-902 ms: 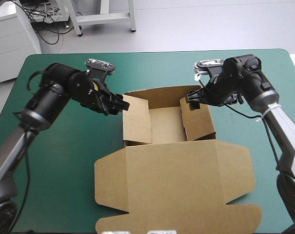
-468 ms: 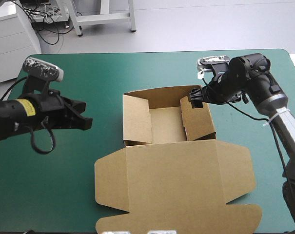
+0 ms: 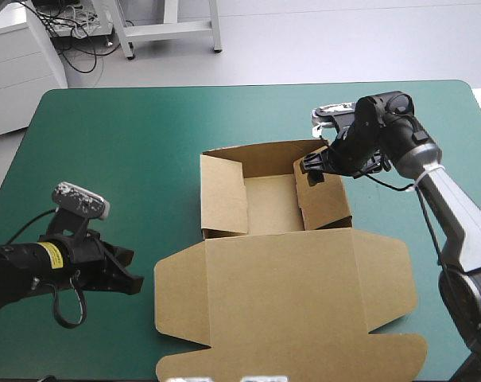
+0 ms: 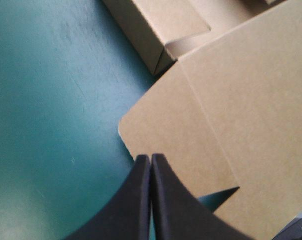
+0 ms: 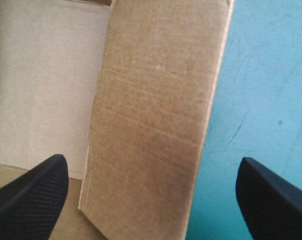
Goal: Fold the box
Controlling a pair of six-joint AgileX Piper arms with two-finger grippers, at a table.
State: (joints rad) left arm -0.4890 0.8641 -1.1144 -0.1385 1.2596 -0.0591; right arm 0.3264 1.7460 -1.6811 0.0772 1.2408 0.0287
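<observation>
You have 1 off-task item in view: the table (image 3: 33,185) under its teal-green cover (image 3: 145,119). Its far corners are rounded, and the cover lies flat and smooth. Your left wrist view shows faint pale scuffs on it.

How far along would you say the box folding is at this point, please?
Done: the box has its walls raised into an open tray. In hand: the right pincer, open, is set over the right wall near the far corner; the left pincer, shut and holding nothing, sits beside the left flap of the lid. Left: that lid lies flat toward the near edge of the table.
</observation>
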